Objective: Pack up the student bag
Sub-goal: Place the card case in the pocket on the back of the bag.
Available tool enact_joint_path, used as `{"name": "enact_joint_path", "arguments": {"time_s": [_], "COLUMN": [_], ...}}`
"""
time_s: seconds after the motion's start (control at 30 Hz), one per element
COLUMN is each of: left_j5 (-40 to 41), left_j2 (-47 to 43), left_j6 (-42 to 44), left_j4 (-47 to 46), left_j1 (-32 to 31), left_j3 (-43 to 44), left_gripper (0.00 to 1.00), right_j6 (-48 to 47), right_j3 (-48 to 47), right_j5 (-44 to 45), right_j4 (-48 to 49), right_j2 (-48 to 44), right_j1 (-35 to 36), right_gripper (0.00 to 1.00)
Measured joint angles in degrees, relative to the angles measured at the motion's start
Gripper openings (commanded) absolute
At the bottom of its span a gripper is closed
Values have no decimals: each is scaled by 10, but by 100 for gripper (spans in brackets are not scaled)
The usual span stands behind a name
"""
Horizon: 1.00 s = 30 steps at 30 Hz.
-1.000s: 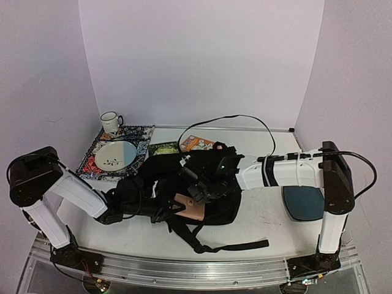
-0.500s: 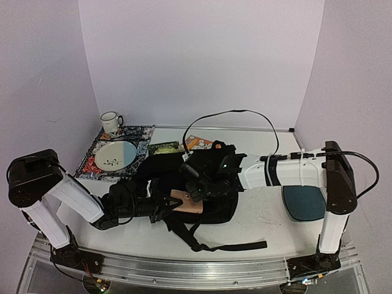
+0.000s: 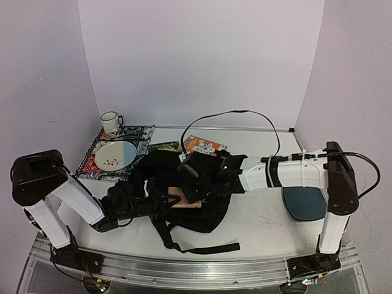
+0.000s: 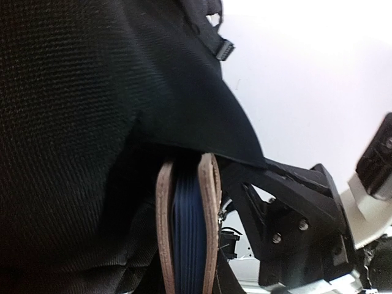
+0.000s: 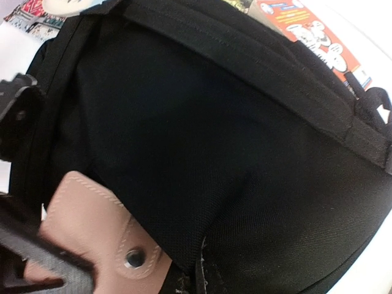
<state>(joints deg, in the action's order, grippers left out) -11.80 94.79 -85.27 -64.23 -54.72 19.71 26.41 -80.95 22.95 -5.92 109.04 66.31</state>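
Observation:
The student bag (image 3: 184,171), a large black backpack, lies mid-table with a strap (image 3: 202,248) trailing toward the front edge. My left gripper (image 3: 160,201) is shut on a tan leather notebook (image 3: 185,198) with blue page edges (image 4: 187,233). The notebook's far end sits under the bag's black fabric (image 4: 92,110). My right gripper (image 3: 195,185) sits on top of the bag and pinches its fabric (image 5: 233,184); its fingers are hidden by the cloth. The notebook's snap flap (image 5: 104,239) shows in the right wrist view, with the left gripper's fingers (image 5: 37,257) beside it.
A white mug (image 3: 111,122) and a plate (image 3: 116,154) on a patterned mat (image 3: 139,136) stand at the back left. A green book (image 3: 163,147) and an orange book (image 3: 204,145) lie behind the bag. A dark-teal pad (image 3: 303,202) lies at the right. A black cable (image 3: 245,114) arcs over the back.
The bag and its strap have shifted left. The notebook has gone further under the bag's fabric. More of the orange book is uncovered.

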Motion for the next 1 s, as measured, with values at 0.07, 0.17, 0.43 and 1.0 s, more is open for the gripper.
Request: {"name": "enact_joint_path", "arguments": {"time_s": [0.07, 0.17, 0.43, 1.0], "left_j5": [-2, -12, -50, -107], "left_j2": [19, 49, 94, 140], "left_j6": [-3, -7, -12, 14], "left_j4": [-10, -22, -29, -14], "left_j1": [0, 0, -1, 0], "left_j3": [4, 18, 54, 121], "left_gripper": [0, 0, 0, 0], "right_j6": [-1, -4, -12, -24], "right_j3": [2, 10, 39, 67], "right_j5": [-6, -10, -11, -12], "right_j4": [0, 0, 9, 5], "right_j2": [0, -2, -18, -34], "right_j1": [0, 0, 0, -2], "right_gripper": [0, 0, 0, 0]}}
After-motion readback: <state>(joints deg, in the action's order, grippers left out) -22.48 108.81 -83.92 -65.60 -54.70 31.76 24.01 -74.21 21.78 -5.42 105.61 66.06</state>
